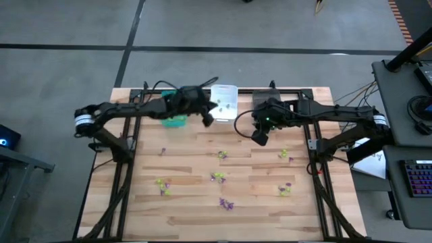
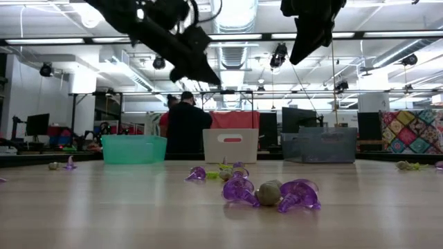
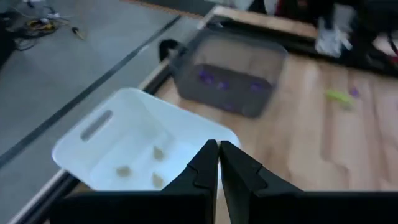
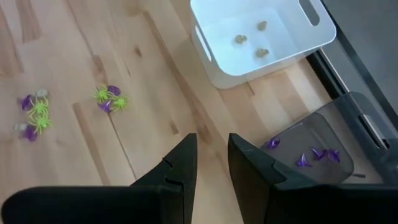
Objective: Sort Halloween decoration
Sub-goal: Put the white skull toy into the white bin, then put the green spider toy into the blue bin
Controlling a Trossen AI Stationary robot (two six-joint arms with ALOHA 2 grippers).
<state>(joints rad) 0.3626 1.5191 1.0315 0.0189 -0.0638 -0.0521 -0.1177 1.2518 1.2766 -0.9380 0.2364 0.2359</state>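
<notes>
Left gripper (image 3: 217,163), pressed together and empty, is held above the white bin (image 3: 134,144); trinkets (image 1: 218,177) lie scattered on the desk (image 1: 189,209). Clustered mixed colours could be pinched together and missorted.

Both arms reach inward from the two sides of the bench (image 1: 270,209) toward its far edge, held raised above the surface.

Left arm: extended from the left side, wrist angled downward near the middle of the far edge. The left gripper (image 1: 208,119) has its two dark fingers (image 3: 202,167) pressed together with nothing between them.

Right arm: extended from the right side, wrist bent downward, just right of the middle of the far edge. The right gripper (image 1: 259,139) has its fingers (image 4: 180,165) parted by a narrow gap, nothing between them.
</notes>
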